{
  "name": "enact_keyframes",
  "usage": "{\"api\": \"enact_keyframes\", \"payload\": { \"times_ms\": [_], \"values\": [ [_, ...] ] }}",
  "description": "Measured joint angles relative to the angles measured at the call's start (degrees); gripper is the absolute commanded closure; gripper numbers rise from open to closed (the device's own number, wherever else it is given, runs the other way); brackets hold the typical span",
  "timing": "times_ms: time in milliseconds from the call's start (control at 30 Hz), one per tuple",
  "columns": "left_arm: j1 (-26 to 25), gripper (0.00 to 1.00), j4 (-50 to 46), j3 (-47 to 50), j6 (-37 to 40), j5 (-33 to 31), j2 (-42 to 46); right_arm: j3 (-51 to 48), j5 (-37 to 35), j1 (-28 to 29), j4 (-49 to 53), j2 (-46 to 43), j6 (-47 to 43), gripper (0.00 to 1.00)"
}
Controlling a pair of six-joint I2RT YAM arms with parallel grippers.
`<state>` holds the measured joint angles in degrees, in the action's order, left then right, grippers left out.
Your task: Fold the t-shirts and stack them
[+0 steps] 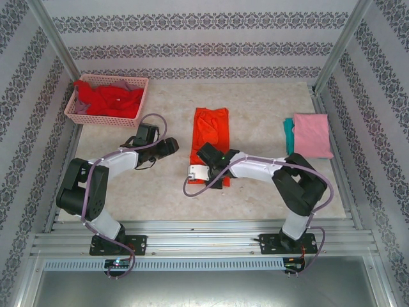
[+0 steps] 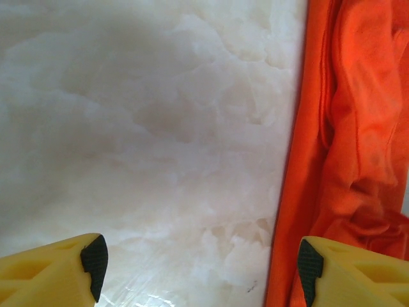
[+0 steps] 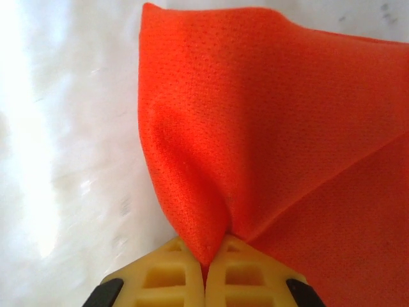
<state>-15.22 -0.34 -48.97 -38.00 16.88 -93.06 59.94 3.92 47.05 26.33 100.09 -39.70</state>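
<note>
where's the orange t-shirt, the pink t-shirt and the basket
orange t-shirt (image 1: 211, 128): top view, middle of the folded cloth
pink t-shirt (image 1: 312, 134): top view, centre of its upper face
basket (image 1: 115, 78): top view, far rim

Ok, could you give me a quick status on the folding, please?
Right pincer shut on orange t-shirt. Left pincer open beside it. Pink shirt atop teal shirt. Nothing blocking.
</note>
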Motion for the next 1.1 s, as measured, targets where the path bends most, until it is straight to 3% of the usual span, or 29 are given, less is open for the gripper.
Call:
{"api": "enact_keyframes", "payload": {
  "times_ms": [167,433,500,833,1100],
  "values": [
    [-3.6,0.27,4.0,-1.4,-2.9,1.4,-3.8,-1.8,4.2,0.7,6.8,-6.3,1.9,1.00],
    [-7.7,0.58,7.3,-11.0,-8.6,2.1,-14.9,-2.4,5.6,1.1,12.3,-10.8,2.8,1.00],
    [-8.0,0.62,7.5,-14.1,-9.0,2.2,-17.2,-2.4,5.6,1.1,12.7,-11.0,3.0,1.00],
    [-8.0,0.66,3.7,-27.4,-6.9,1.5,-26.8,-2.4,5.6,1.1,13.8,-11.2,3.5,1.00],
    [-8.0,0.68,2.1,-32.0,-6.4,2.6,-31.2,-2.4,5.6,1.0,13.8,-11.2,3.6,1.00]
  ]
}}
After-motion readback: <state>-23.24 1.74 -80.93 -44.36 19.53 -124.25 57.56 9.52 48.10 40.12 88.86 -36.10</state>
